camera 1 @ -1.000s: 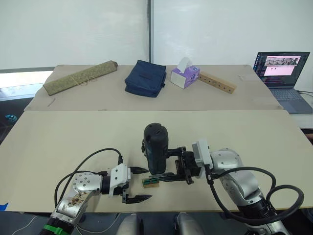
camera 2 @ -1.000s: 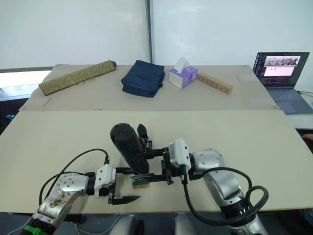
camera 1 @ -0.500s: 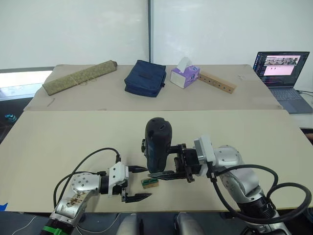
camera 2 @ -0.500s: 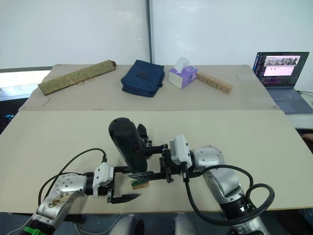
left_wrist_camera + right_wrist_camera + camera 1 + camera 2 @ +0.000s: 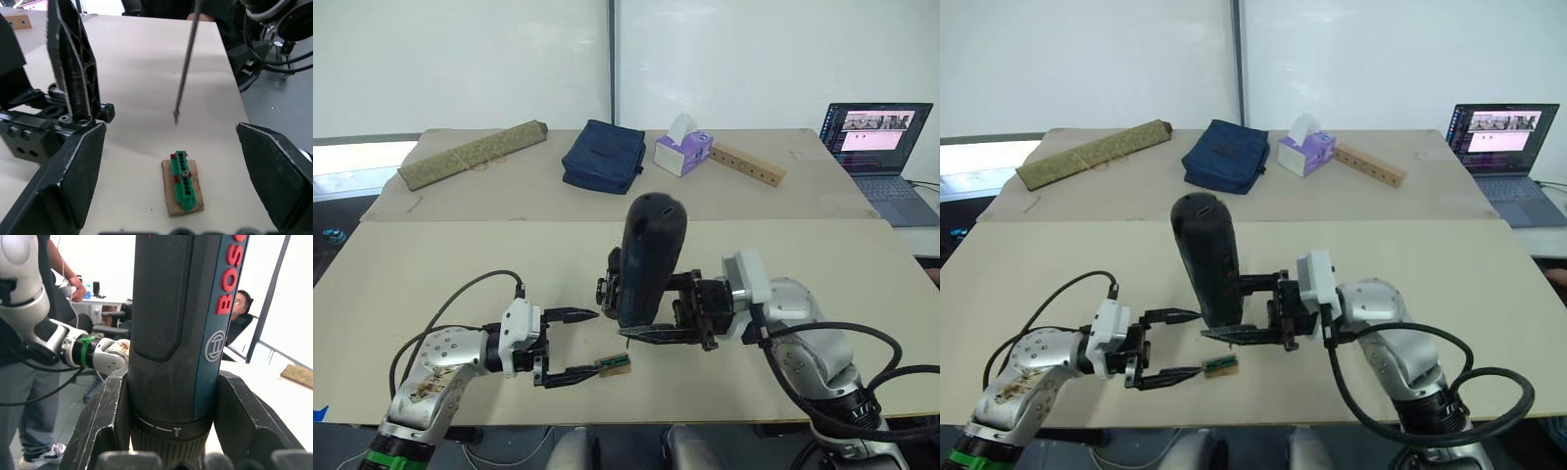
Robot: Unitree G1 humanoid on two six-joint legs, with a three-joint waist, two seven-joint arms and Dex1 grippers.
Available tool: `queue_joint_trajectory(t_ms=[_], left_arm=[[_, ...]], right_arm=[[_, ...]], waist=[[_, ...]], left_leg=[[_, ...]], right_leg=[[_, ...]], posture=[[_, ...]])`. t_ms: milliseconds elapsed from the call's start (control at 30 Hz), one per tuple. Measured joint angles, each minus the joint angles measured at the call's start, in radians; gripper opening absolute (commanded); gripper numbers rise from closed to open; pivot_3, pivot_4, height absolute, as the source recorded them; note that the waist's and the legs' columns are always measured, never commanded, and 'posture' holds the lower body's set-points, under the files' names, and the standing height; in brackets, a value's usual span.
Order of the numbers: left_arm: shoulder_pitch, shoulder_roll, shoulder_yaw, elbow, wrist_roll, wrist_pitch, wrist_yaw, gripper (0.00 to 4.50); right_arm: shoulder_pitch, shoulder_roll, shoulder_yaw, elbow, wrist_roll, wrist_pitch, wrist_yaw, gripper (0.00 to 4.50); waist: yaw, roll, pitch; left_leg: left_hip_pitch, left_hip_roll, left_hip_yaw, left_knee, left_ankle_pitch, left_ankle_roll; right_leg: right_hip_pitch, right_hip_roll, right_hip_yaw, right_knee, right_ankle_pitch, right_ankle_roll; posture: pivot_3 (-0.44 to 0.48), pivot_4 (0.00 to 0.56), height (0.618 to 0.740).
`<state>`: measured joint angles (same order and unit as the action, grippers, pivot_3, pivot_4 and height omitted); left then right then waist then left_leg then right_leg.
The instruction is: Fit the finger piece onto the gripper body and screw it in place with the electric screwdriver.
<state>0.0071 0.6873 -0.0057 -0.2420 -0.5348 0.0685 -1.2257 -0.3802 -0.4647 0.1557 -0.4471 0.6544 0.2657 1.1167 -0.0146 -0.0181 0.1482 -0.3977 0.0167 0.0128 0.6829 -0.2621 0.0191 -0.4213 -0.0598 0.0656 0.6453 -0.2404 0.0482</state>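
While the left gripper (image 5: 570,345) hovers low over the counter (image 5: 431,284) with its two black fingers spread wide and nothing between them, the small green-topped block (image 5: 615,364) lies on the counter, clear of both fingertips; next rightward the gripper body (image 5: 34,129) sits on the counter behind the raised tool, one pointed finger standing up from it; the right gripper (image 5: 658,311) is clamped round the electric screwdriver (image 5: 646,259), held upright with a slight lean, its thin metal bit (image 5: 185,63) hanging just above the counter near the green block; the step in hand looks like bringing the driver in, with the screwing itself not yet done; the next move calls for carrying the driver over to the gripper body, where the finger piece already sits, then lining the bit up on a screw; most of the gripper body is hidden by the screwdriver in the head views.
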Motion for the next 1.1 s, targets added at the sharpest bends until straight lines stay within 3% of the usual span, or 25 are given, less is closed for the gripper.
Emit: queue_joint_trajectory(t_ms=[433, 1100], left_arm=[[0.016, -0.037, 0.141, 0.15, -0.06, -0.003, -0.028, 4.5], [-0.249, -0.057, 0.159, 0.273, -0.093, 0.09, -0.042, 4.5]], right_arm=[[-0.087, -0.045, -0.105, 0.049, 0.076, 0.051, -0.013, 1.95], [-0.287, 0.018, -0.111, 0.275, 0.066, 0.049, 0.015, 1.95]], waist=[[0.0, 0.0, 0.0], [-0.001, 0.0, 0.0]], left_leg=[[0.0, 0.0, 0.0, 0.0, 0.0, 0.0], [-0.001, 0.0, 0.0, 0.0, 0.0, 0.0]], right_leg=[[0.0, 0.0, 0.0, -0.001, 0.0, 0.0], [-0.001, 0.0, 0.0, 0.0, 0.0, 0.0]], posture=[[0.0, 0.15, 0.74], [0.0, 0.15, 0.74]])
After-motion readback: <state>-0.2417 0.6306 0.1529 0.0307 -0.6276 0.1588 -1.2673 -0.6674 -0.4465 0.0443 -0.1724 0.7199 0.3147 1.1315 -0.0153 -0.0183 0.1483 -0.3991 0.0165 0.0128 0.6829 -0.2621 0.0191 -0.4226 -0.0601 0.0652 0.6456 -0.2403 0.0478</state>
